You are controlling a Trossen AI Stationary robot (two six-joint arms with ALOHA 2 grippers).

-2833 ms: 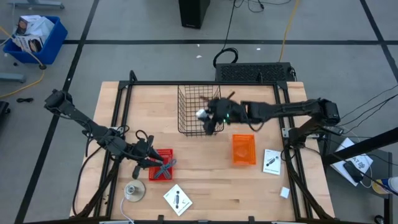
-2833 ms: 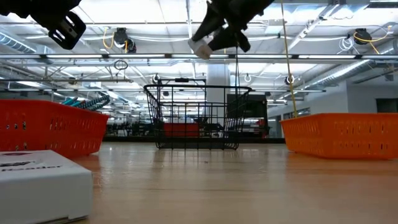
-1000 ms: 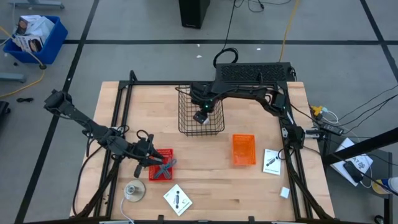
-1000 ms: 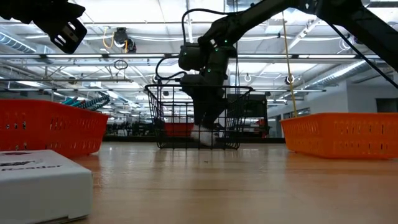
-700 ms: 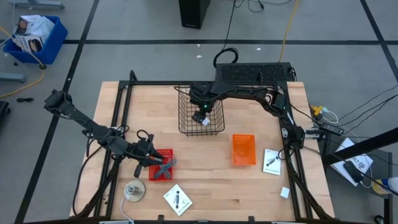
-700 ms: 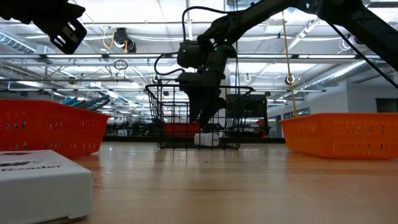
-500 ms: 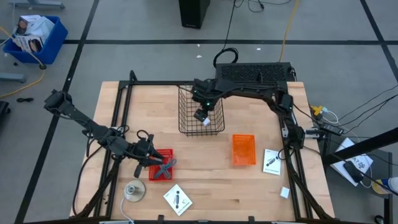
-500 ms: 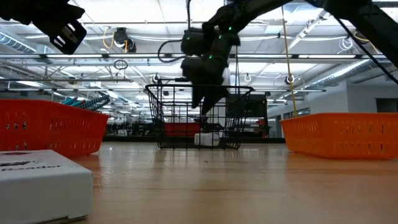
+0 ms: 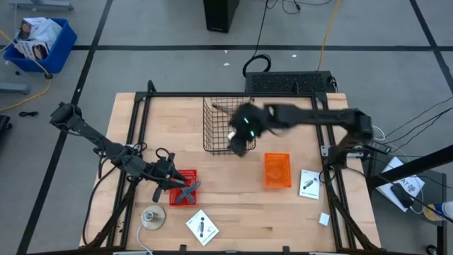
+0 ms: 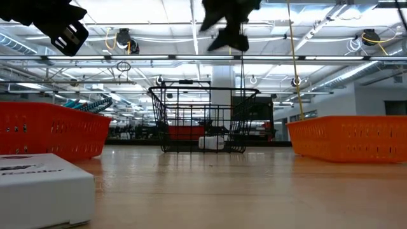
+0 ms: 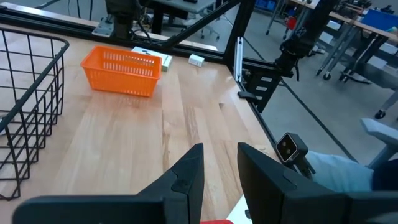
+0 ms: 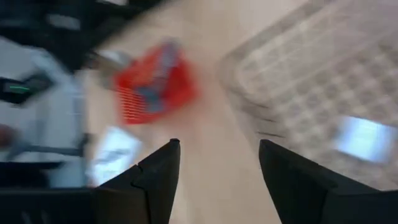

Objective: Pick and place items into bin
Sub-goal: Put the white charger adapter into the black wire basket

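With one white cube [image 10: 212, 142] lying in the wire bin [image 9: 228, 127], your right tool [image 9: 241, 139], released and empty at the bin's 4 o'clock corner, must next fetch another item, judging from the scatter.

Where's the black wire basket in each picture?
High view: wire basket, near the picture's middle.
Low view: centre, far back.
Left wrist view: at the edge, cut off.
Right wrist view: blurred mesh, probably it.
Landmark: the orange basket beside it, in all but the right wrist view.
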